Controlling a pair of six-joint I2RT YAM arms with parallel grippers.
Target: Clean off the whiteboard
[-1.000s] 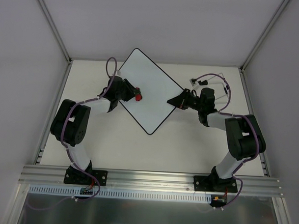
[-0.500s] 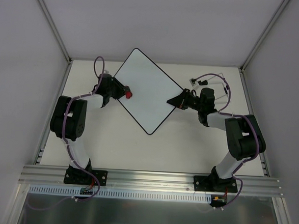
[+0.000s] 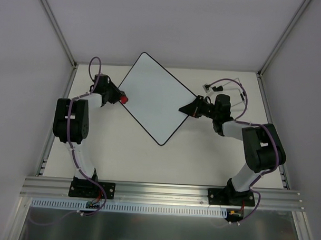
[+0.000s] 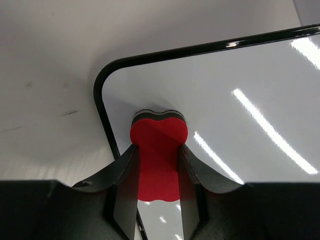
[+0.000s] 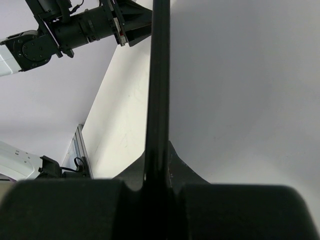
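Note:
The whiteboard (image 3: 156, 96) lies as a diamond mid-table, white with a thin black rim, and no pen marks show on it. My left gripper (image 3: 119, 98) is shut on the red eraser (image 3: 123, 100) and holds it at the board's left corner. In the left wrist view the eraser (image 4: 158, 150) sits between my fingers just inside the rounded corner of the whiteboard (image 4: 240, 100). My right gripper (image 3: 188, 109) is shut on the board's right corner. In the right wrist view the board's black rim (image 5: 159, 90) runs edge-on between the jaws.
A loose white and black cable (image 3: 225, 85) lies on the table behind my right arm. Grey walls close in the back and both sides. A metal rail (image 3: 163, 191) runs along the near edge by the arm bases.
My left gripper has carried the red eraser leftward across the whiteboard, from its left-middle area to the left corner. The right arm and the board have not moved.

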